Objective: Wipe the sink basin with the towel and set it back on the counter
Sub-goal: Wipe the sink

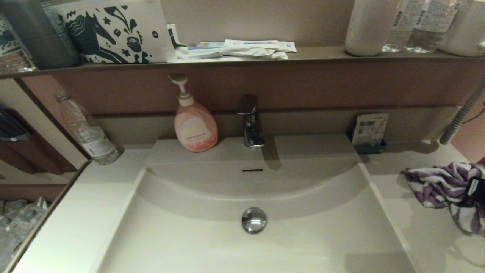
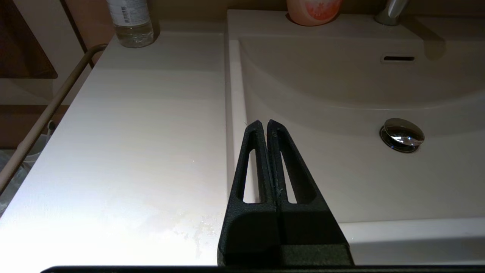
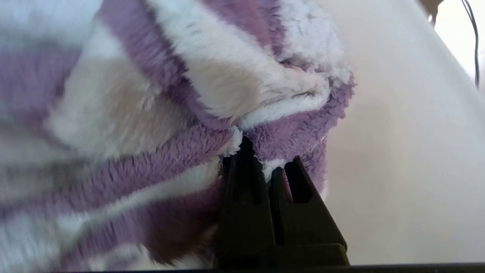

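Right gripper [image 3: 261, 167] pinched tight on towel [image 1: 443, 185], bunched up on counter [image 1: 416, 235] far right of head view. Left gripper [image 2: 264, 127] closed, empty, lower centre, over sink basin [image 1: 212, 242] edge.

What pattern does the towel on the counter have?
Purple and white stripes on the towel; the right wrist view shows it best.

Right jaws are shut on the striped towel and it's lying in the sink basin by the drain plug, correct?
Not quite. The right gripper is shut on the towel, but the head view shows the towel on the counter to the right of the sink basin, not by the drain plug.
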Motion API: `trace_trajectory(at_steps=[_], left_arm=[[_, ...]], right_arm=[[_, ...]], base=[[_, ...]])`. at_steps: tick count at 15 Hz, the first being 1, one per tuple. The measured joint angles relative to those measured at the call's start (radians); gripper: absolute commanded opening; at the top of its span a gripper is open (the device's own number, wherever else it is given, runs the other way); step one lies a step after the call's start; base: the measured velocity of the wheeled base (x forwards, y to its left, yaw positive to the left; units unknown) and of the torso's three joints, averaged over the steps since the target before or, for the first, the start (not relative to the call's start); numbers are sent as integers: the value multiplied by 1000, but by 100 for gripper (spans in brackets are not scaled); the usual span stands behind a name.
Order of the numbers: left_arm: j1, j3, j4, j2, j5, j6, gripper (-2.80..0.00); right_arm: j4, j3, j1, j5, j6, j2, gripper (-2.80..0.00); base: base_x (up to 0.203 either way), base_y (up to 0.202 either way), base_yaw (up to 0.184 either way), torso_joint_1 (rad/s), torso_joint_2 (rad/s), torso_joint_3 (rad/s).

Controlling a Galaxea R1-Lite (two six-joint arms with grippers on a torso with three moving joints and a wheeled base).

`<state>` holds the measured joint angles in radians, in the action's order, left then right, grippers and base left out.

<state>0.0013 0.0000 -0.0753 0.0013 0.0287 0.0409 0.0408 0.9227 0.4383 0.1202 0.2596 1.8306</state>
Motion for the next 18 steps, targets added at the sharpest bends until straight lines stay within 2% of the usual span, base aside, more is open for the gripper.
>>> trace_trajectory(at_steps=[5, 10, 12, 15, 18], left_arm=[[0, 0, 0, 0, 0, 0, -280], [0, 0, 0, 0, 0, 0, -280], [0, 0, 0, 0, 0, 0, -280], [0, 0, 0, 0, 0, 0, -280], [0, 0, 0, 0, 0, 0, -280]], right_arm=[[192, 41, -42, -47, 39, 52, -280], [329, 83, -167, -49, 41, 71, -280], [347, 94, -227, -26, 55, 71, -280], [293, 82, -280, 56, 62, 47, -280], [52, 71, -282, 64, 61, -28, -280]], base=[[0, 0, 0, 0, 0, 0], [0, 0, 0, 0, 0, 0], [0, 0, 0, 0, 0, 0], [0, 0, 0, 0, 0, 0], [0, 0, 0, 0, 0, 0]])
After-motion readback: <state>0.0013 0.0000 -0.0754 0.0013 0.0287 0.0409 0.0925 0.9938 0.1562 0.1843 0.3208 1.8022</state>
